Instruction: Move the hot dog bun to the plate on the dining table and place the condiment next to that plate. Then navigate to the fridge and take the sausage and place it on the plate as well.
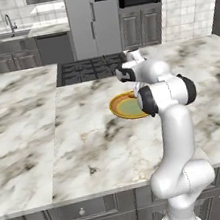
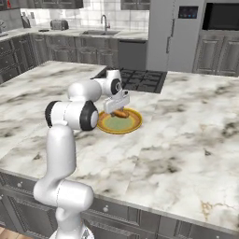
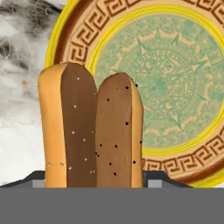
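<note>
One tan-orange oblong hot dog bun (image 3: 92, 127), one round yellow-gold plate (image 2: 133, 126) with a greenish patterned centre, one white-grey veined marble dining table (image 1: 87, 146). The two-finger gripper (image 2: 119, 108) is partly open, clamped on the bun, hanging just above the plate near the table's cooktop edge.
</note>
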